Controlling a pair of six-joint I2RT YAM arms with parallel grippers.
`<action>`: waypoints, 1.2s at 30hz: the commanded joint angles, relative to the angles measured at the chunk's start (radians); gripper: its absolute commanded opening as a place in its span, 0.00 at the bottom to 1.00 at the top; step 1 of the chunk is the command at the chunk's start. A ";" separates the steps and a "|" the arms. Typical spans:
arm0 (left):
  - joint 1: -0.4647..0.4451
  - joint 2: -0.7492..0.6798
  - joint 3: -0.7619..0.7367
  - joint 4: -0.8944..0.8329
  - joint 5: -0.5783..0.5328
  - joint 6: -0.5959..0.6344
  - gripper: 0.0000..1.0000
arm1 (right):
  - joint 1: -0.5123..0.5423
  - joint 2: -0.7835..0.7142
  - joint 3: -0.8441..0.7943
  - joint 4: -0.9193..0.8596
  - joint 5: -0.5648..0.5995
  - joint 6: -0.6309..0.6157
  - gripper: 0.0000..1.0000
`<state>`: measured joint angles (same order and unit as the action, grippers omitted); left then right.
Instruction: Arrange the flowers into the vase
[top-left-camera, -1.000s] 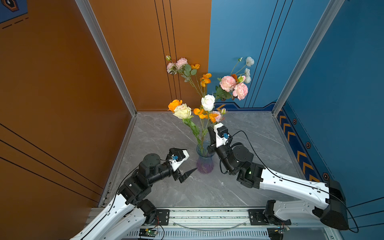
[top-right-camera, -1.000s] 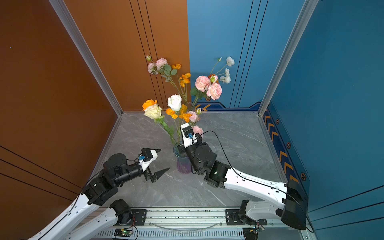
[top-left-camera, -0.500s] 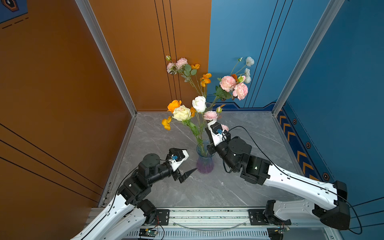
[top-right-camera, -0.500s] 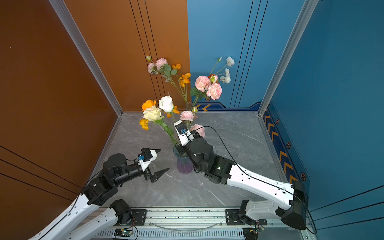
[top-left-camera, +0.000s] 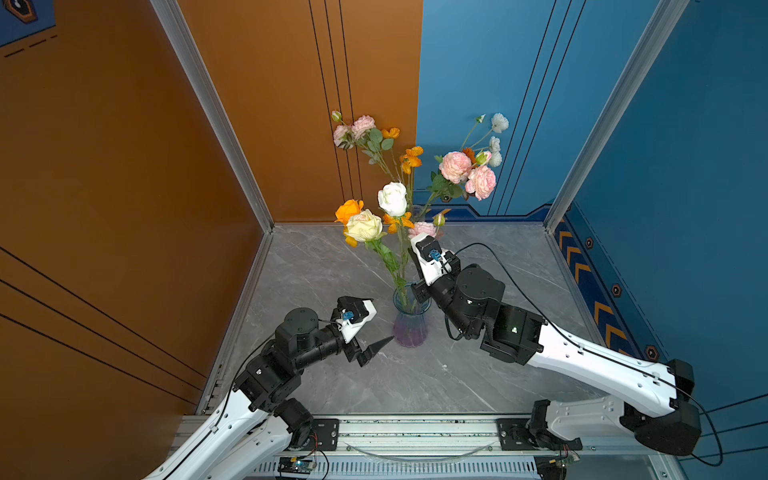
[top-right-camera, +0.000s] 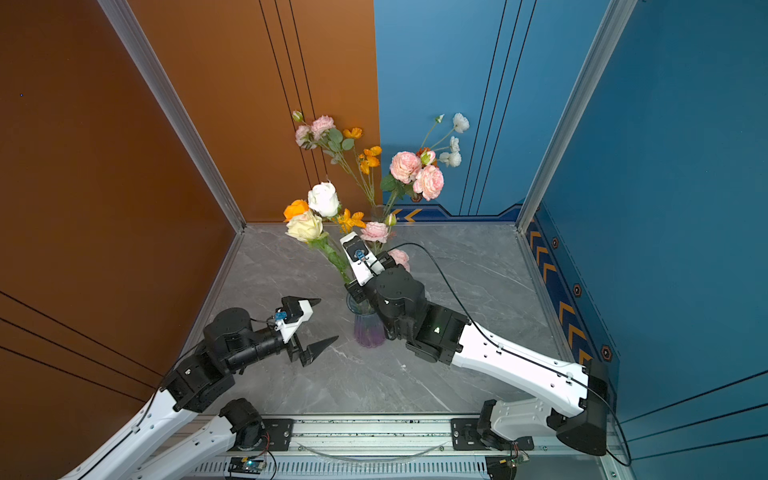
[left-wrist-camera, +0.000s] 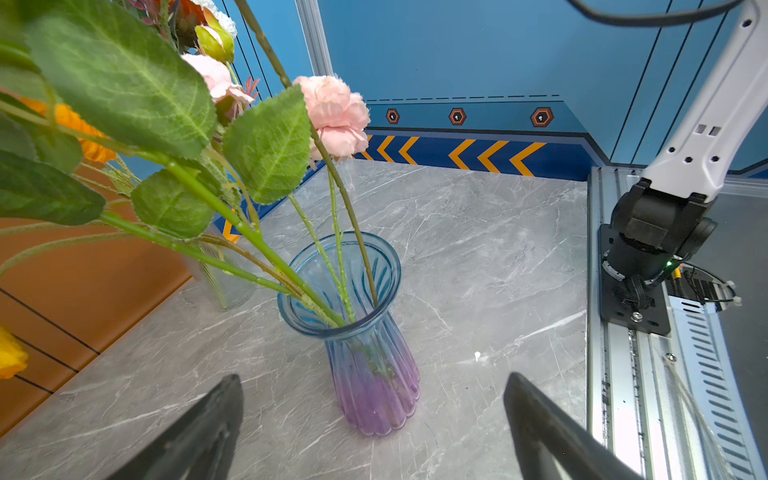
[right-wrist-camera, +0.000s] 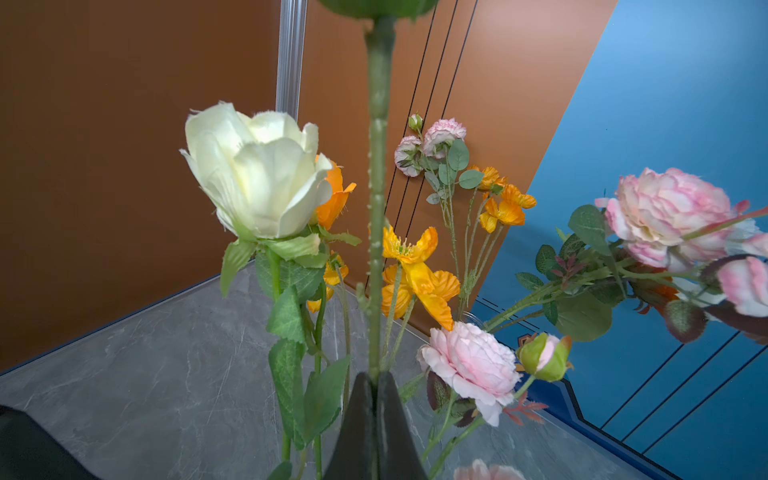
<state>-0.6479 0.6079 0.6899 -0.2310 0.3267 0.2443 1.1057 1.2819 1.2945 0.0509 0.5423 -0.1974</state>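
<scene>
The right gripper (right-wrist-camera: 375, 378) is clamped tight on the stem (right-wrist-camera: 377, 208) of the white rose (top-left-camera: 392, 198), well above the mouth of the vase (top-left-camera: 410, 328). In both top views its fingers are hidden under the wrist. The stem's lower end stands inside the vase with the other flowers (top-left-camera: 364, 225), a cream rose with orange and pink blooms. Their stems lean toward the orange wall.

The vase stands upright on the grey surface (top-left-camera: 478, 374), between the two arms.

A second ago the white rose stood further right, well clear of the cream rose. It has since swung left and a little toward the back wall, and now sits just above and beside the cream rose. The right wrist and forearm have moved the same way, up over the vase. The orange poppy that hung out left of the cream rose half a second ago has swung back in close to the bunch.

The left gripper (top-left-camera: 383, 318) has not moved. Its fingers are spread wide and empty, and it points at the vase from just beside it without touching. The clear vase (left-wrist-camera: 224, 282) by the back wall keeps its own pink, white and orange flowers as before.
</scene>
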 joint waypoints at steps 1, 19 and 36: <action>0.011 -0.007 0.004 0.016 0.029 -0.010 0.98 | -0.008 0.033 0.016 -0.054 -0.004 0.022 0.00; 0.011 0.020 0.002 0.016 0.037 -0.014 0.98 | -0.009 0.039 -0.359 0.421 0.054 0.101 0.00; 0.014 0.030 0.004 0.016 0.048 -0.014 0.98 | 0.008 -0.097 -0.405 0.348 0.073 0.118 0.67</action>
<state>-0.6468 0.6373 0.6899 -0.2287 0.3466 0.2413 1.1030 1.2343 0.9108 0.4274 0.5888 -0.0868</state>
